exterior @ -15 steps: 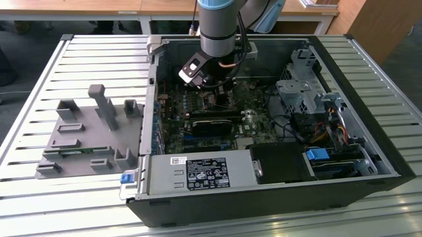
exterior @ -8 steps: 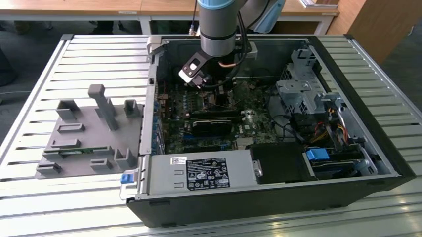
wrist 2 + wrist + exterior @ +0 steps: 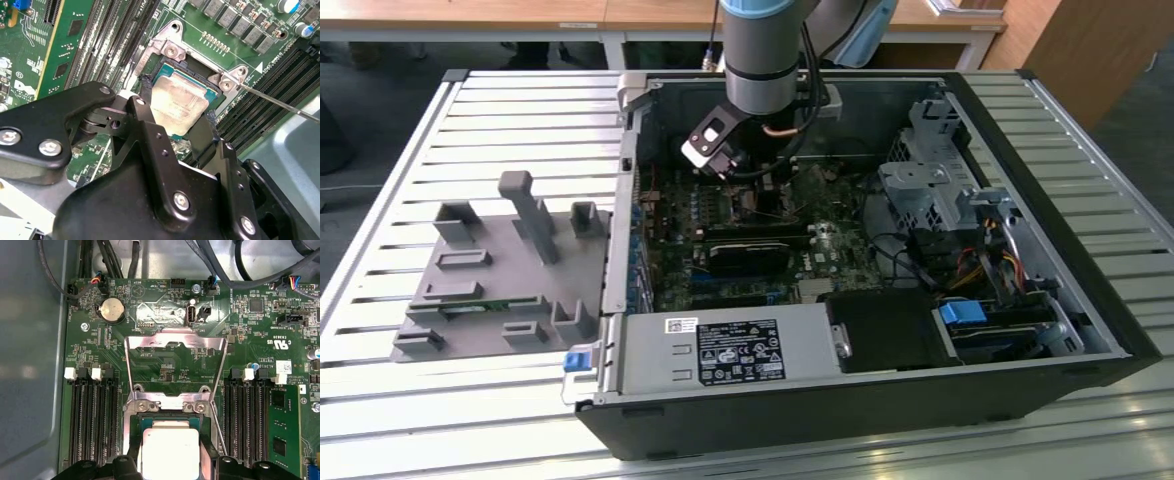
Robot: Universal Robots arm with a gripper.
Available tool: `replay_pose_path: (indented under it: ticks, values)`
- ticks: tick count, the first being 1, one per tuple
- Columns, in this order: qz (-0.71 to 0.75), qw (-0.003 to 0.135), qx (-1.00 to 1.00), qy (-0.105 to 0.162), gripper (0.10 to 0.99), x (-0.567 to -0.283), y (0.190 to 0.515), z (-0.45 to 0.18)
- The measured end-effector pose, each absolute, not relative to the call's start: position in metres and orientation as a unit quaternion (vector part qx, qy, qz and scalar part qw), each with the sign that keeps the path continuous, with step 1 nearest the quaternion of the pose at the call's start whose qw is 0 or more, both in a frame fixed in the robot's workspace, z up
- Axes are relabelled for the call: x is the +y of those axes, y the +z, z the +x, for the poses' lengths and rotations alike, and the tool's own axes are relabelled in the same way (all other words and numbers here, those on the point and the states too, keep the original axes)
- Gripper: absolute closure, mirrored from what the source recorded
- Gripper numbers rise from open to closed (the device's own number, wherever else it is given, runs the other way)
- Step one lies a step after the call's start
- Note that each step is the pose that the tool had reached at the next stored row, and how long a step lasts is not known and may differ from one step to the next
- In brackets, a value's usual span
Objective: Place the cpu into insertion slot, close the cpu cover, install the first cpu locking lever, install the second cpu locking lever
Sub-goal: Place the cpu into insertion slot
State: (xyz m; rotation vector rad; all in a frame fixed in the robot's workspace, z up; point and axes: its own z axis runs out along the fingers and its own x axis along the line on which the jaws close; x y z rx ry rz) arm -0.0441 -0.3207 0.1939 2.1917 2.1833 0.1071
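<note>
On the slatted surface, a grey fixture sits toward the edge at the exterior view's left, and 1 open computer case stands toward the right edge. Inside the case, the claw grips the cpu by 2 opposite sides, and the chip rests in the insertion slot. The cpu cover lies flipped open beyond the slot, with 1 thin lever standing free beside it.

The flat square metal cpu is silver-grey with a teal-green rim, inside the black-framed square insertion slot. The thin metal cpu cover is silvery, the motherboard green, and the slatted counter pale grey.
</note>
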Motion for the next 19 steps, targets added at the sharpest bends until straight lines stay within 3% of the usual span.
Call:
replay_pose_path:
  ticks: [13,19]
  values:
    - [0.708,0.023,0.705,0.035,0.545,-0.3208,0.1915,-0.0442]
    - [0.708,0.023,0.705,0.035,0.475,-0.3208,0.1915,-0.0442]
